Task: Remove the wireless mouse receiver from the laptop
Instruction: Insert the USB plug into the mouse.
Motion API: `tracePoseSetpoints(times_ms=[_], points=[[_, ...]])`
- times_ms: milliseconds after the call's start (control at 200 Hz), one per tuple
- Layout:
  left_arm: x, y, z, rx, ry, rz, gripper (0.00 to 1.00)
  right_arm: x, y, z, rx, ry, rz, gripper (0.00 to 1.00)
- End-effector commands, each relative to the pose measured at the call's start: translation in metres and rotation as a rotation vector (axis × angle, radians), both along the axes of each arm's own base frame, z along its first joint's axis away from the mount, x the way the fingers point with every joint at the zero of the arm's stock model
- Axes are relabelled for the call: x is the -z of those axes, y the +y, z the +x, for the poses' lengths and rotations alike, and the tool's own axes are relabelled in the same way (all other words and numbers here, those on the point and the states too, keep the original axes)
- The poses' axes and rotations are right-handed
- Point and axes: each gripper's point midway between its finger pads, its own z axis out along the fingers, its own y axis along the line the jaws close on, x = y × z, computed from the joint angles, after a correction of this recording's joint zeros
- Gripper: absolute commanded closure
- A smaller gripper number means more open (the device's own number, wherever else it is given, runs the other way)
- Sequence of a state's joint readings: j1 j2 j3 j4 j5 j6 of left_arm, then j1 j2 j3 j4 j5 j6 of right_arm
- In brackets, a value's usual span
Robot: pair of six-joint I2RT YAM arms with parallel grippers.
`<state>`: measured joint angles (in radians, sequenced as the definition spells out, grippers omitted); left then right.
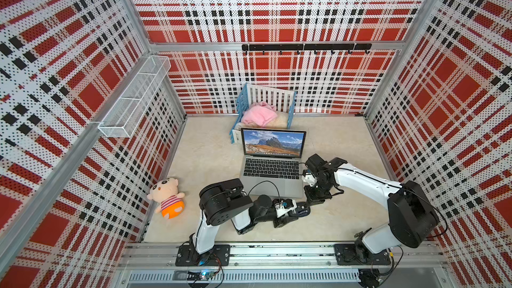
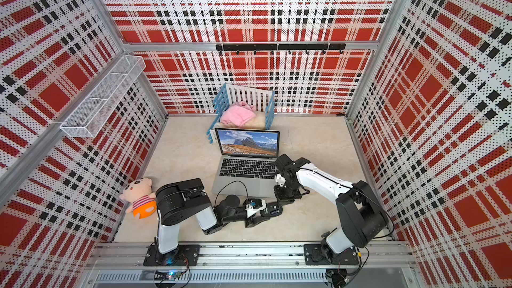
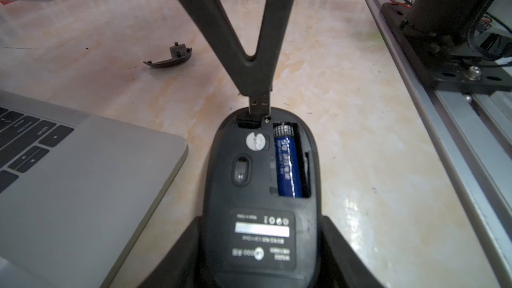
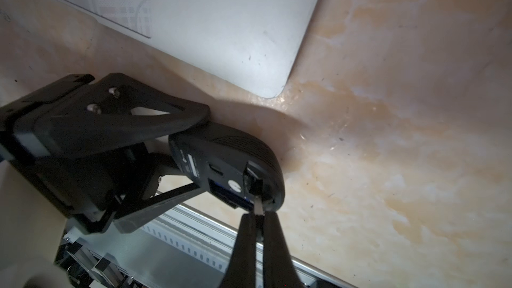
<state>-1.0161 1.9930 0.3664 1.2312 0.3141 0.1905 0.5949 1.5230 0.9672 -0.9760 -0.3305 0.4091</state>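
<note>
1. The left gripper [image 3: 260, 245] holds the black mouse [image 3: 261, 184] belly-up, its jaws clamped on its sides, just off the laptop's [image 1: 273, 167] front corner.
2. The right gripper [image 4: 256, 217] pinches the receiver [image 3: 259, 103] tight, its metal plug at the mouse's storage slot.
3. A loose battery cover [image 3: 169, 58] lies on the table [image 3: 360, 134].

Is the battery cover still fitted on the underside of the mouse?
No: in the left wrist view the mouse lies open with its blue battery bare, and the cover lies apart on the table.
</note>
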Motion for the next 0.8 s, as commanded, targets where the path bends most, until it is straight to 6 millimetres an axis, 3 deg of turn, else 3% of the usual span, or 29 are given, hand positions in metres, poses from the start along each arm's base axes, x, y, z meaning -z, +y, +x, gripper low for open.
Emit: tracePoseSetpoints(times_ms=[0,456,792], points=[[0.03,0.019,-0.007,-0.017,0.058,0.122,0.56,-0.001,0.003,0.001,-0.02,-0.002,-0.009,1.0],[0.03,0.021,-0.007,-0.021,0.045,0.131,0.57,0.002,0.011,0.012,-0.008,-0.017,0.0,1.0],[0.028,0.021,-0.006,-0.027,0.041,0.128,0.57,0.01,0.01,0.008,-0.008,0.005,-0.003,1.0]])
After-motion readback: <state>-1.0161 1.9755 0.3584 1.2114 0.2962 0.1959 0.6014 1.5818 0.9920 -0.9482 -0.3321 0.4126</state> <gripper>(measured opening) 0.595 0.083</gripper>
